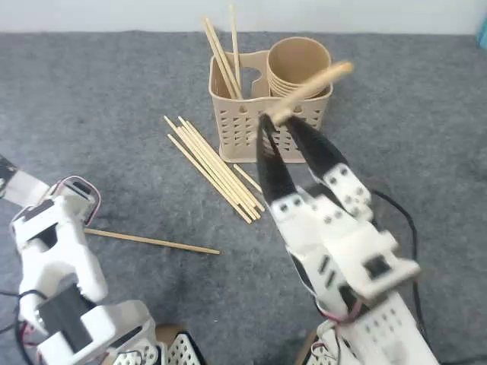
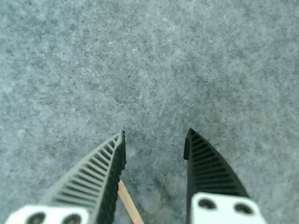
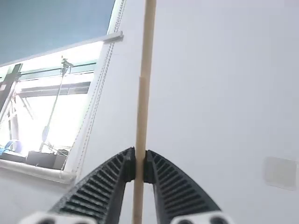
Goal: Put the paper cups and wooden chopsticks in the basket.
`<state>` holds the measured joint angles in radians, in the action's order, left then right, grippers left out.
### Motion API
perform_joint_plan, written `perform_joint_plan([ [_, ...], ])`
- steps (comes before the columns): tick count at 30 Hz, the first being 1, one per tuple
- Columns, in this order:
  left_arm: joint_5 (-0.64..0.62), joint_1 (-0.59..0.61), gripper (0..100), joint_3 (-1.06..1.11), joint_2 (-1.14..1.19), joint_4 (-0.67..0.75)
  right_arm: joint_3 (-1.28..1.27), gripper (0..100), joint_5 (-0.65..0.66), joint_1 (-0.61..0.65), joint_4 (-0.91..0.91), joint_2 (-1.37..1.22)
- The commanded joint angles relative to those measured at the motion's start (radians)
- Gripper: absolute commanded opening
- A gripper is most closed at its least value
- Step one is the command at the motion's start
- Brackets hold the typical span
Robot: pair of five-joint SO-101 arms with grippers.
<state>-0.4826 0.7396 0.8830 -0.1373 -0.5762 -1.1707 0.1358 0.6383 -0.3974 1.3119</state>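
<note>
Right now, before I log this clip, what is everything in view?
carpet: one, grey, under everything.
basket: one, beige, two compartments, far middle of the carpet.
paper cups: nested stack, count unclear, tan, in the basket's right compartment.
standing chopsticks: three, light wood, leaning in the basket's left compartment.
loose chopsticks: bundle of several, light wood, flat on the carpet by the basket's left front.
single chopstick: one, light wood, flat on the carpet near the left arm.
held chopsticks: two, light wood, raised near the basket.
left hand: one, black, open, low over the carpet.
right hand: one, black, shut on the held chopsticks.
</note>
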Motion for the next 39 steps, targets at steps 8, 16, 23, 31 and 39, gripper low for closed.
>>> perform_joint_plan([
  [8,-0.005,0.006,20,-0.045,-0.002,0.017,0.512,0.7,-0.009,-0.120,-0.421,-0.840],
  [16,-0.005,0.006,20,-0.047,-0.002,0.017,0.674,0.7,-0.006,-0.179,-0.567,-1.239],
  [23,-0.005,0.006,20,-0.047,-0.002,0.017,0.488,0.7,0.002,-0.180,-0.562,-1.267],
  [31,-0.005,0.006,20,-0.047,-0.002,0.017,0.422,13.2,-0.005,-0.180,-0.384,-1.265],
  [39,-0.005,0.006,20,-0.047,-0.002,0.017,0.354,10.6,-0.005,-0.174,-0.289,-1.055],
])
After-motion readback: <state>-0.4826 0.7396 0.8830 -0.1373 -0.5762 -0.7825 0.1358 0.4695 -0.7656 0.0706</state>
